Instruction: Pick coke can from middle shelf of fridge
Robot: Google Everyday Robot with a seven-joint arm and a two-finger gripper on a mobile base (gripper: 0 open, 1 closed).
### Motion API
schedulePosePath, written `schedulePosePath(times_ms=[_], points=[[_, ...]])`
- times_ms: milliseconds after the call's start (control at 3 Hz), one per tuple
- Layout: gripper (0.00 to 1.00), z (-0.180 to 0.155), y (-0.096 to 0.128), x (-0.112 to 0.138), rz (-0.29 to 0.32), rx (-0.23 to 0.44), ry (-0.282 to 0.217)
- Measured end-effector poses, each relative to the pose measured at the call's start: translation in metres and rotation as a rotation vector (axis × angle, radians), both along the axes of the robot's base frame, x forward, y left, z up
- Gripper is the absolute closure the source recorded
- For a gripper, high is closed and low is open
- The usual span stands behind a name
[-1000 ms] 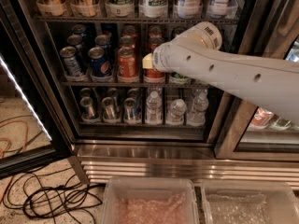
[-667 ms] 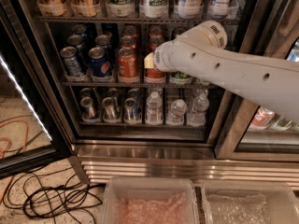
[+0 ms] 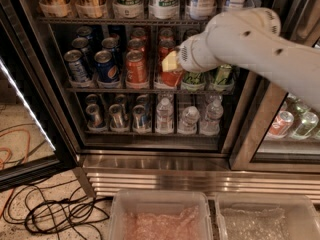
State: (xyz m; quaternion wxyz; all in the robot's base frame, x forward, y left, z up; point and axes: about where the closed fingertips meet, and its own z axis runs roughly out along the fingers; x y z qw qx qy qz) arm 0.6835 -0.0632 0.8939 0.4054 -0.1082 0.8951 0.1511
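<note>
The fridge [image 3: 150,164] stands open, with a dark interior and wire racks. On the middle shelf [image 3: 115,89] stand rows of cans. The coke can [image 3: 171,78] is red and stands in the lane right of centre; only its lower part shows. My gripper [image 3: 171,63], with a yellow pad at its tip, is right in front of the can's upper half and hides it. My white arm [image 3: 250,44] reaches in from the upper right. An orange-red can [image 3: 136,66] stands in the lane to the left of the coke can.
Blue cans [image 3: 106,65] stand at the shelf's left and green cans [image 3: 192,79] under my arm. Water bottles [image 3: 164,115] and silver cans fill the lower shelf. The open door [image 3: 25,109] is at left. Cables [image 3: 55,216] lie on the floor. Two plastic bins [image 3: 160,219] sit below.
My gripper and arm have shifted slightly right and up at the coke can's lane. The coke can has tilted and shifted right; the other cans on the shelf have not moved.
</note>
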Motion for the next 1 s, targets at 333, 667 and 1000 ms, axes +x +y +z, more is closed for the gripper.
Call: schedulePosePath(times_ms=[333,667,1000], points=[[1.00,0.023,-0.008,-0.030,0.088,0.048,0.083],[1.00,0.034,-0.005,-0.059,0.194,0.104,0.181],[1.00,0.030,-0.001,-0.069,0.217,0.102,0.224]])
